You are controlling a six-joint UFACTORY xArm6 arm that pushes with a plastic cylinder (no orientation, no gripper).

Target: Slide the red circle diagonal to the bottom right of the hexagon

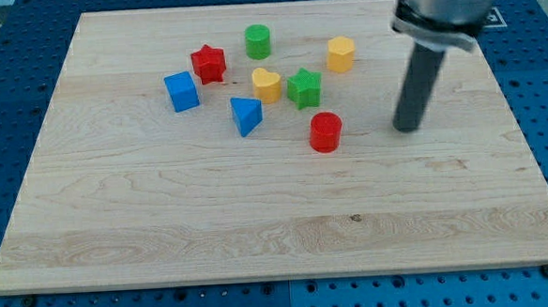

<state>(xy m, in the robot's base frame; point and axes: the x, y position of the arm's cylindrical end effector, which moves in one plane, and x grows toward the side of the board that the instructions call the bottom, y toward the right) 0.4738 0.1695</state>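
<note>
Eight blocks are sitting on our wooden board, all bunched in its upper middle, and we only have the one camera view to go by.

The red circle is the lowest of the bunch, just below the green star and a bit toward the view's right of it. The yellow hexagon is further up, so the red circle currently sits below it and slightly to the view's left, with a clear gap between them.

Our rod has no jaws at all, so it's got hold of nothing. It comes down from the view's top right, and my tip rests on the board to the view's right of the red circle, at about the same level and near it but not touching.

Rest of the gang: yellow heart just left of the green star, blue triangle below-left of the heart, blue cube further left, red star up beside it, and green cylinder nearest the view's top.
</note>
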